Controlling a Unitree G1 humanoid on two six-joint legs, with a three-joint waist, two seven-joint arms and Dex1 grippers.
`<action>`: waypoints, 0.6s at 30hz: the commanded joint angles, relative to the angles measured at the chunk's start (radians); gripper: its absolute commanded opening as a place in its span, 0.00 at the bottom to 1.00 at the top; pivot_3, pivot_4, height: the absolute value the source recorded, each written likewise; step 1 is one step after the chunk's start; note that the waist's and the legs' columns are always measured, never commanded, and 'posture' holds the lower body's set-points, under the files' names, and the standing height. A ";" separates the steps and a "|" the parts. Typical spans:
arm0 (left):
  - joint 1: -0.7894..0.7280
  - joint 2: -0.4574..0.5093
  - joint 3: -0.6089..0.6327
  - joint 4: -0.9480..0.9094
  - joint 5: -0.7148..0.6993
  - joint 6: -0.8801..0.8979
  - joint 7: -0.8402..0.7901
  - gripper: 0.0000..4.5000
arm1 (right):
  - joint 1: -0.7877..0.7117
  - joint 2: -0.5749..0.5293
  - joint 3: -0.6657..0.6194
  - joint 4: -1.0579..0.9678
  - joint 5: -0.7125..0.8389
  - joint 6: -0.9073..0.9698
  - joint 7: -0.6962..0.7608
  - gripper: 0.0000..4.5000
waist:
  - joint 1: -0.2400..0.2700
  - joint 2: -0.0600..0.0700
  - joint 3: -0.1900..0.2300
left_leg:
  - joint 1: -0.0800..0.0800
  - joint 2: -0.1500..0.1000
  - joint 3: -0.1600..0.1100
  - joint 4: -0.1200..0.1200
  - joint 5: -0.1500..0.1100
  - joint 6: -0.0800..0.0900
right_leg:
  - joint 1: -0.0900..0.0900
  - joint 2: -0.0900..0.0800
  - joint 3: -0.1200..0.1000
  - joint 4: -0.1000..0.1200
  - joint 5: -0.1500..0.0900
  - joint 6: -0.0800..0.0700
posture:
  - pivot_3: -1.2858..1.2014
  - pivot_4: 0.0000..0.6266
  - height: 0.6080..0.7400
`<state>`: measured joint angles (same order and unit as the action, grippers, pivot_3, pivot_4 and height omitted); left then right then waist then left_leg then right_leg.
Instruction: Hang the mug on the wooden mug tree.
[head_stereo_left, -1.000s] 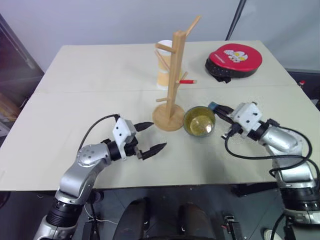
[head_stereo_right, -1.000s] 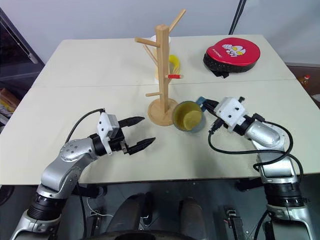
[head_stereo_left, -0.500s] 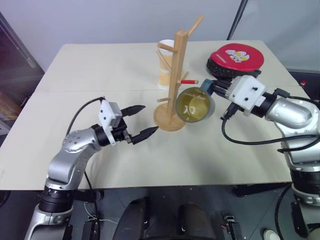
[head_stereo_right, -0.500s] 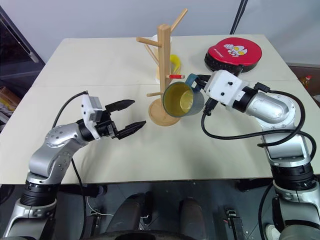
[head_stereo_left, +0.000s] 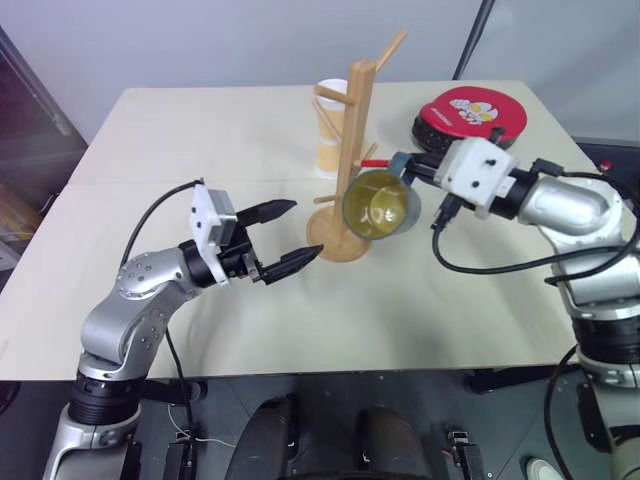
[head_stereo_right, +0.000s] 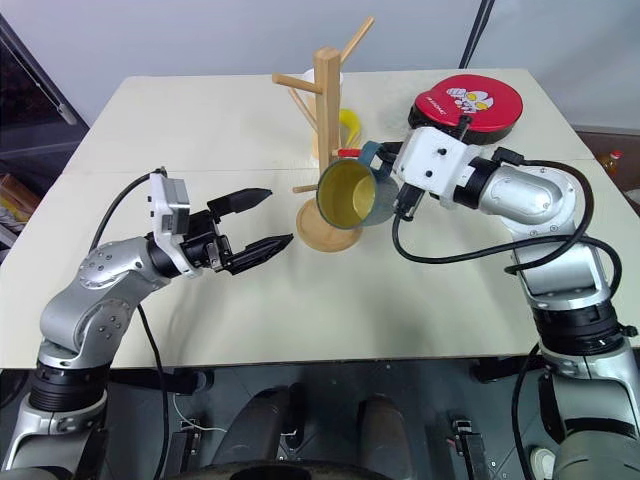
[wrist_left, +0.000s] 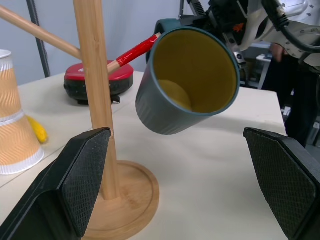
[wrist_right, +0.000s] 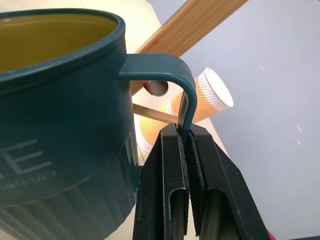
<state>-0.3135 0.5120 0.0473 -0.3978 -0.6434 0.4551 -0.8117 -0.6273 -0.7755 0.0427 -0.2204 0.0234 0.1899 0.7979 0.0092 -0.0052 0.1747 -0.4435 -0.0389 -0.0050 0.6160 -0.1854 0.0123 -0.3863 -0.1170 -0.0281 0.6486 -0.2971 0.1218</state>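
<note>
A: What does the right gripper (wrist_right: 186, 150) hold?

B: Its two fingers are pressed together on the loop handle of the mug (head_stereo_left: 380, 205). The mug hangs in the air, tilted, with its yellow inside turned toward us.

A: Where is the mug compared with the mug tree (head_stereo_left: 350, 160)?

B: Just beside the post, above the round base, on the right arm's side. The red-tipped peg (wrist_left: 134, 52) points at the handle; its tip is very near the loop, but I cannot tell if it is already inside.

A: And the left gripper (head_stereo_left: 285, 238)?

B: It is wide apart and holds nothing. It hovers above the bench (head_stereo_left: 200, 150), near the base of the tree.

A: What else stands there?

B: A white and orange paper cup (head_stereo_left: 330, 130) behind the tree, and a red round pad (head_stereo_left: 470, 115) farther on the right arm's side.
</note>
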 joint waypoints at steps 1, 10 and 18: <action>0.004 0.006 0.018 -0.042 -0.016 0.001 0.010 1.00 | -0.052 0.001 0.005 -0.001 -0.011 -0.007 0.003 0.01 | 0.000 0.000 0.000 | 0.000 0.000 0.000 0.000 0.000 0.000 | 0.000 0.000 0.000 0.000 0.000 0.000 | 0.52 0.24 1.00; 0.016 -0.002 0.011 -0.056 -0.012 -0.002 0.029 1.00 | -0.116 0.029 0.071 0.044 -0.049 0.043 0.012 0.01 | 0.001 0.000 0.000 | 0.000 0.000 0.000 0.000 0.000 0.000 | 0.000 0.000 0.000 0.000 0.000 0.000 | 0.52 0.24 1.00; 0.016 -0.005 0.006 -0.051 -0.011 -0.005 0.036 1.00 | -0.131 0.031 0.049 0.027 -0.059 0.063 -0.004 0.53 | 0.001 0.000 0.000 | 0.000 0.000 0.000 0.000 0.000 0.000 | 0.000 0.001 0.000 0.000 0.000 0.000 | 0.52 0.24 1.00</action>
<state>-0.2902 0.5086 0.0491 -0.4153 -0.6433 0.4556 -0.7772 -0.7259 -0.7308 0.1336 -0.1609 -0.0294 0.2559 0.8059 0.0098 -0.0054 0.1748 -0.4435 -0.0390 -0.0050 0.6159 -0.1854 0.0122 -0.3866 -0.1165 -0.0281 0.6487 -0.2971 0.1219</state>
